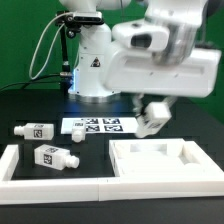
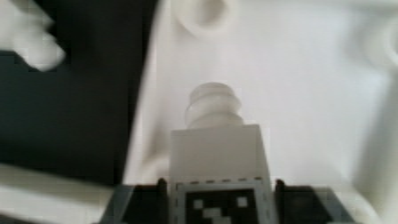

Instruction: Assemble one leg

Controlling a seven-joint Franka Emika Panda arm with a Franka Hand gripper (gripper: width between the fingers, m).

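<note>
We are gripping leg (image 1: 151, 120) in gripper (image 1: 148, 110), jaws clamped on its tagged body, hanging it tilted just above far side of panel (image 1: 165, 168). In wrist view, peg end is pointing toward corner hole (image 2: 199, 14), not yet in it. We are judging pick-up done; seating and twisting peg into hole left. Spare leg (image 1: 35, 130) and second spare leg (image 1: 52, 157) are lying at exterior view's left, well apart from panel. Wrist view is blurring detail; fingertips cut off at frame edge; arm body is hiding table behind.
</note>
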